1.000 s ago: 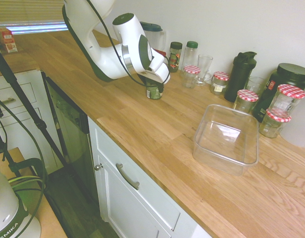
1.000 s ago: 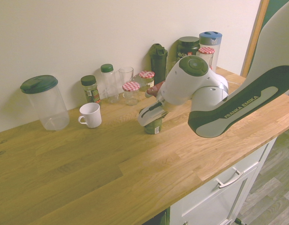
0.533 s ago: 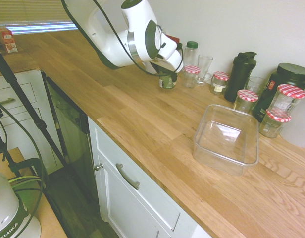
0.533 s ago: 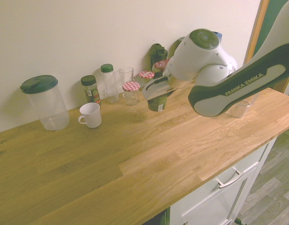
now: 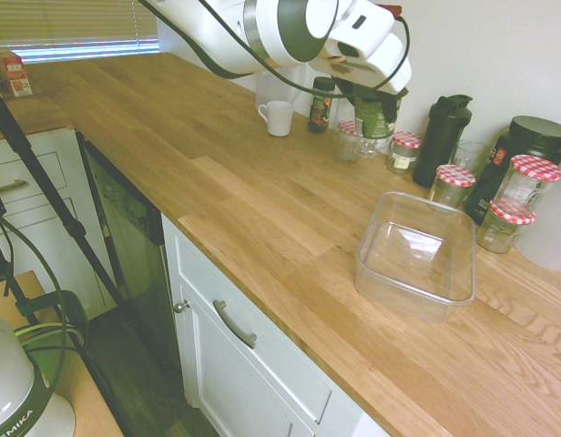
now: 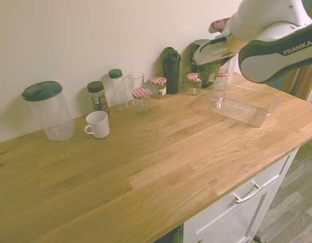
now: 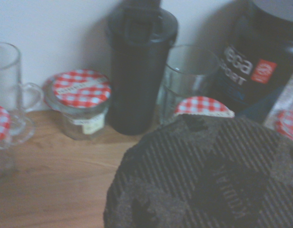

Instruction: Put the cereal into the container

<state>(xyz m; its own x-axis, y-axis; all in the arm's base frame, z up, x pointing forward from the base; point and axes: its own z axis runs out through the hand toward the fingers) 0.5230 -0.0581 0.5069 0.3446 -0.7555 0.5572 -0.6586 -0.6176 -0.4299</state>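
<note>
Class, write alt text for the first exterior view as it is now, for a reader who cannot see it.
A white robot arm's gripper holds a green-and-dark labelled jar above a wooden counter. A clear, empty rectangular plastic tub stands nearer the camera, with red-checked-lid jars behind it.

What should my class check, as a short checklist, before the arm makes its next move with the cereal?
1. Cereal gripped: ok, it sits between the fingers.
2. Cereal lifted off the counter: ok, both exterior views show it raised.
3. Container ready to receive: ok, it stands upright with its top open.
4. Cereal over the container: not ok, it is still short of it, on the wall side near the red-checked-lid jars.
5. Grip firm enough not to slip: cannot tell from pictures alone.
</note>
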